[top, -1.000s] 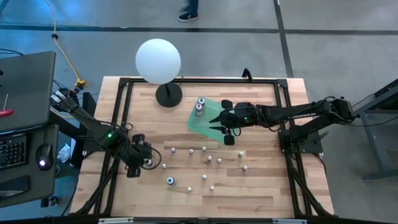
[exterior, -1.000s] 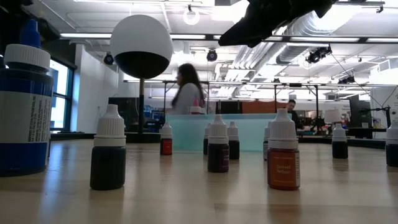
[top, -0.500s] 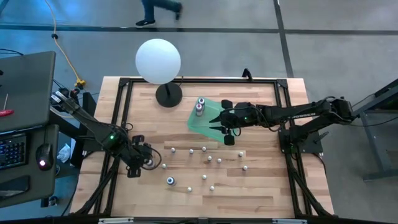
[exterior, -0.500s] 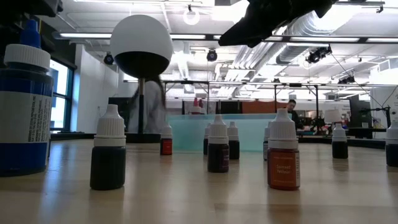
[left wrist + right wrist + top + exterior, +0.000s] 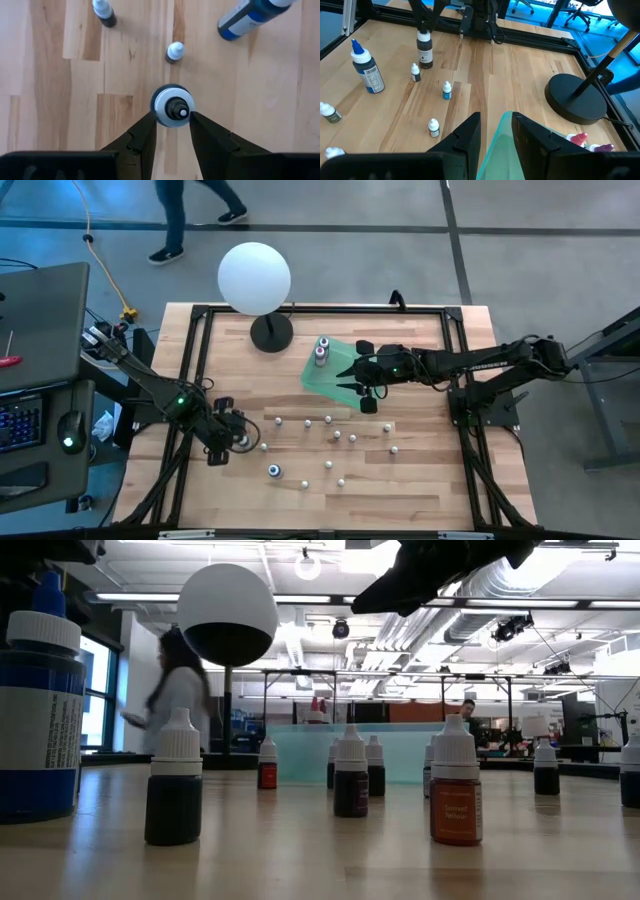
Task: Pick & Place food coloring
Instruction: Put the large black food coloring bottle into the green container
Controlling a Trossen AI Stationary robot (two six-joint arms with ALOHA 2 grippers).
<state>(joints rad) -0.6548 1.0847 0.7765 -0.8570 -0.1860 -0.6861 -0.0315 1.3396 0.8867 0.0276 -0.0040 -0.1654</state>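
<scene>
Several tiny white-capped food coloring bottles (image 5: 337,436) stand scattered on the wooden table. A bigger blue one (image 5: 273,471) stands on its base nearer the near edge. Two more bottles (image 5: 321,351) stand in the flat green tray (image 5: 318,383). My left gripper (image 5: 238,440) is at the left of the scattered group, pointing down, part open just above a dark bottle with a white collar (image 5: 172,106). My right gripper (image 5: 346,376) hovers open, high above the tray's near-right part; in its wrist view the tray's edge (image 5: 501,145) shows between its fingers. My left gripper holds nothing yet; its part-open fingers are over the dark bottle's top. It comes from above, pointing down. The bottle (image 5: 424,49) stands upright under it, on the table.
A big white ball (image 5: 254,277) on a black stand (image 5: 271,332) sits at the table's far edge, left of the tray. A black frame (image 5: 190,380) rims the table. A person walks across the floor beyond the far edge (image 5: 185,215).
Both arms have kept nearly still. A person has walked across the floor behind the table, toward the left.
</scene>
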